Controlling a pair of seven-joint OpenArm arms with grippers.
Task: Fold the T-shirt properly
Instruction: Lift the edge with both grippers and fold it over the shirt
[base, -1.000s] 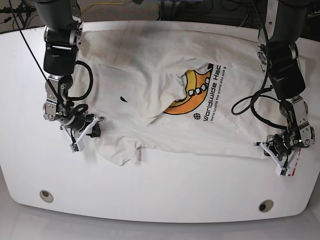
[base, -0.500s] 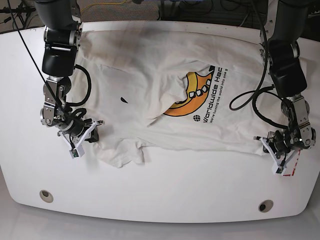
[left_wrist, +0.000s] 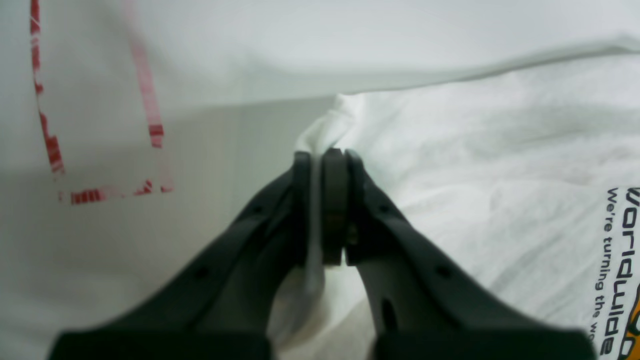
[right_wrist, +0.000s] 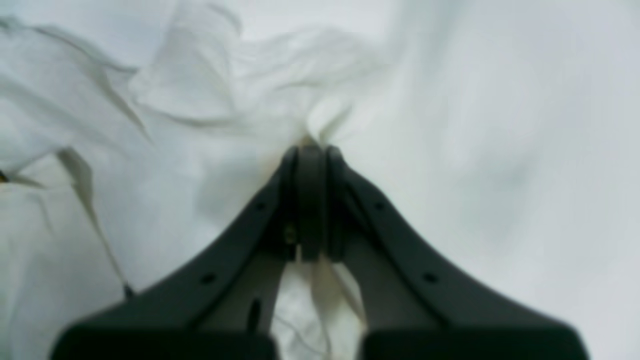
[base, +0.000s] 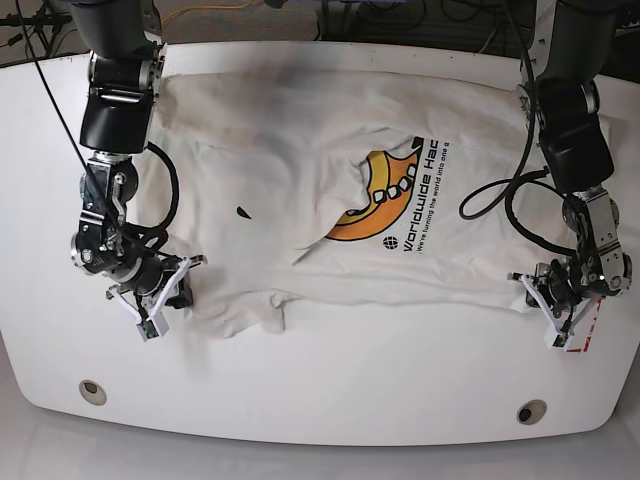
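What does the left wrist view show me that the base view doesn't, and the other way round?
Only the left wrist view shows a fold of the wrinkled off-white cotton T-shirt pinched flat inside the shut left pincer. Only the base view shows the right pincer clamping the opposite corner and the whole yellow-orange badge. Both show the red tape marking and the black lettering.
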